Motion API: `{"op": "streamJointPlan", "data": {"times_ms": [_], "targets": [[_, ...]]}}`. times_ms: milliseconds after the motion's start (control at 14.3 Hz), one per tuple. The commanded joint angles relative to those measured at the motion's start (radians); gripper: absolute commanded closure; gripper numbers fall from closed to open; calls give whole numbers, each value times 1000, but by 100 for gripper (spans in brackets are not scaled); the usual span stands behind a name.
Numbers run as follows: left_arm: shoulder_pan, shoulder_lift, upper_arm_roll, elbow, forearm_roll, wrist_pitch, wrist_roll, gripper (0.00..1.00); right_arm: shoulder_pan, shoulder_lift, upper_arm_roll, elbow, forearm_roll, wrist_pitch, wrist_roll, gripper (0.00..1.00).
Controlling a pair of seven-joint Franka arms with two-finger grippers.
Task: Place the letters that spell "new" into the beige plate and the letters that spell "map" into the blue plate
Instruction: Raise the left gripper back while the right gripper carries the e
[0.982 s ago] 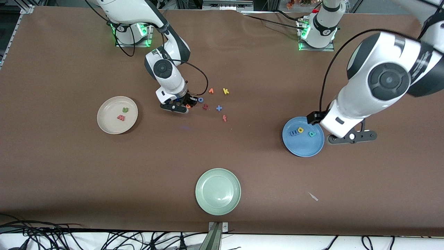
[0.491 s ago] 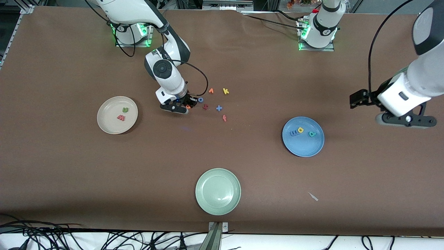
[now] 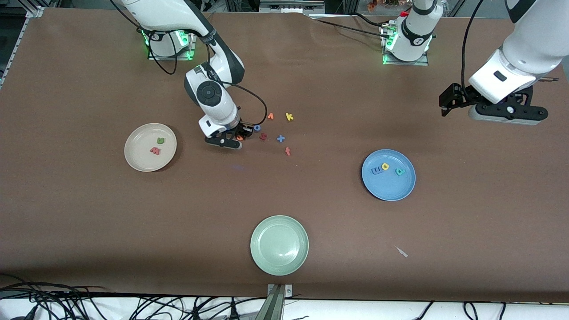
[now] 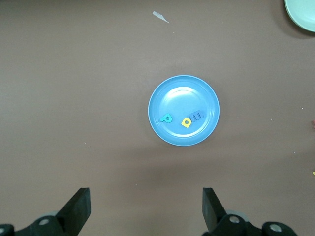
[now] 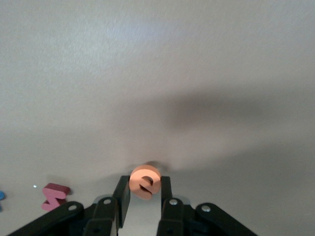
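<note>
Nearest the front camera, a pale green plate (image 3: 279,245) sits on the brown worktop (image 3: 89,213), with a small pale scrap (image 3: 402,251) lying toward the left arm's end.

Farther back, the blue plate (image 3: 388,174) holds the blue m (image 3: 376,170), the yellow a (image 3: 385,166) and the teal p (image 3: 400,171), close together in a row. Toward the right arm's end, the beige plate (image 3: 150,147) holds the green n (image 3: 160,140) and the pink-red w (image 3: 154,151), just beside each other.

The right arm bends down from its base, wrist pointing steeply at the worktop between the two plates. The right gripper (image 3: 239,136) has its fingers pinched on the orange e (image 5: 144,181), down low at the edge of the loose letters. Just beside it lie the blue o (image 3: 257,127), the dark red z (image 3: 263,136) and the blue x (image 3: 280,138); an orange-red letter (image 3: 287,151) lies a little nearer the camera, while the orange v (image 3: 270,116) and the yellow k (image 3: 289,116) lie farther back.

The left arm waits, raised over bare worktop at its own end. The left gripper (image 4: 145,209) hangs with its fingers spread wide, holding nothing, well apart from the blue plate.
</note>
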Motion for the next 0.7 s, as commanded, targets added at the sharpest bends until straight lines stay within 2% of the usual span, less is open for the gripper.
{"op": "streamJointPlan", "data": {"times_ms": [0, 140, 351, 631], "targets": [[8, -23, 27, -25, -72, 23, 17, 0, -3, -65, -52, 3, -8, -122, -127, 72], [57, -14, 24, -10, -127, -5, 22, 0, -3, -111, -102, -5, -8, -205, -223, 72], [60, 2, -4, 18, -101, -42, 16, 0, -3, -152, -196, -23, -10, -306, -422, 76], [118, 11, -64, 33, -60, -43, 14, 0, -3, -182, -361, -80, -8, -313, -679, 76]]}}
